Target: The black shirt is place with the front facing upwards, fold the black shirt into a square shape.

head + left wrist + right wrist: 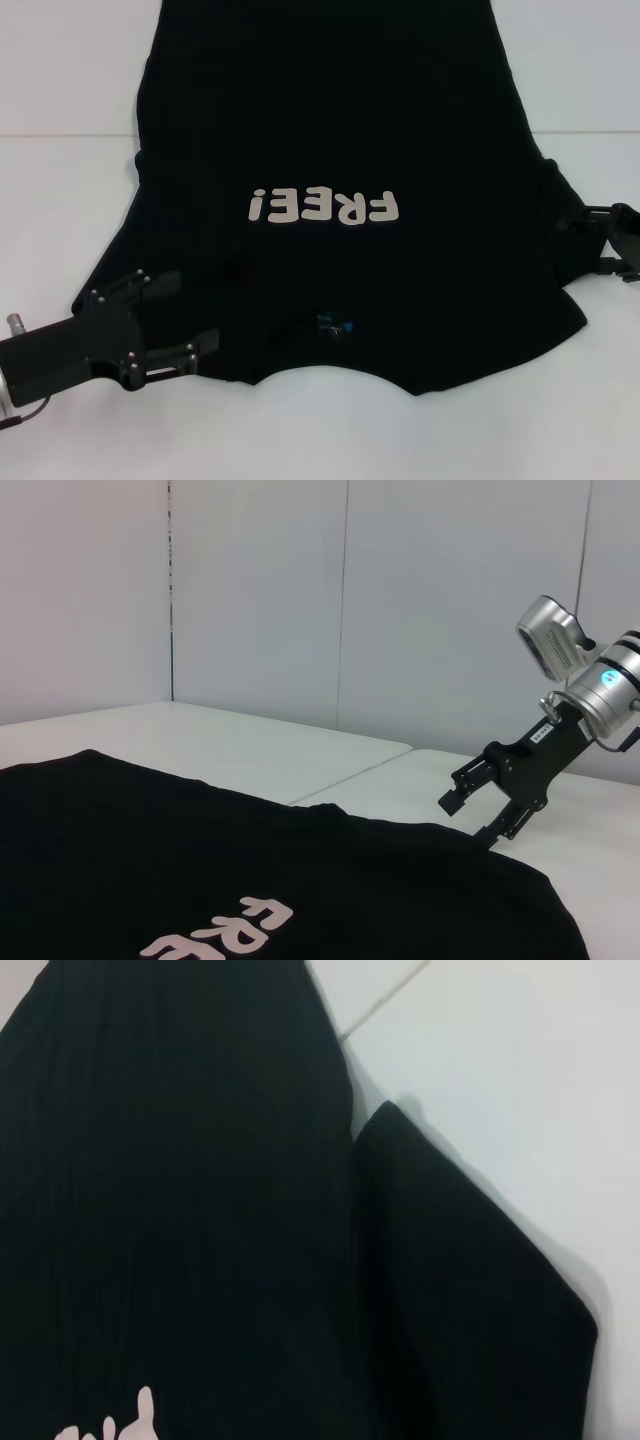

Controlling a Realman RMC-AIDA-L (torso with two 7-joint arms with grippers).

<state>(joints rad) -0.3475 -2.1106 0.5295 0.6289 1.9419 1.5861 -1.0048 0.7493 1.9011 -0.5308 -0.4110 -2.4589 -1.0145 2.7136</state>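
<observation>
The black shirt (340,130) lies face-up on the white table (60,70), its far hem cut off by the frame. The left gripper (190,318), fingers spread, straddles the near sleeve edge. The right gripper (478,812), also spread, meets the opposite sleeve; bare tabletop flanks both sides.

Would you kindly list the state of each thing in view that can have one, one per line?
black shirt: spread front up on the white table, not yet folded, lettering showing.
left gripper: open, fingers over the shirt's near left edge.
right gripper: open, at the shirt's right sleeve edge.
</observation>
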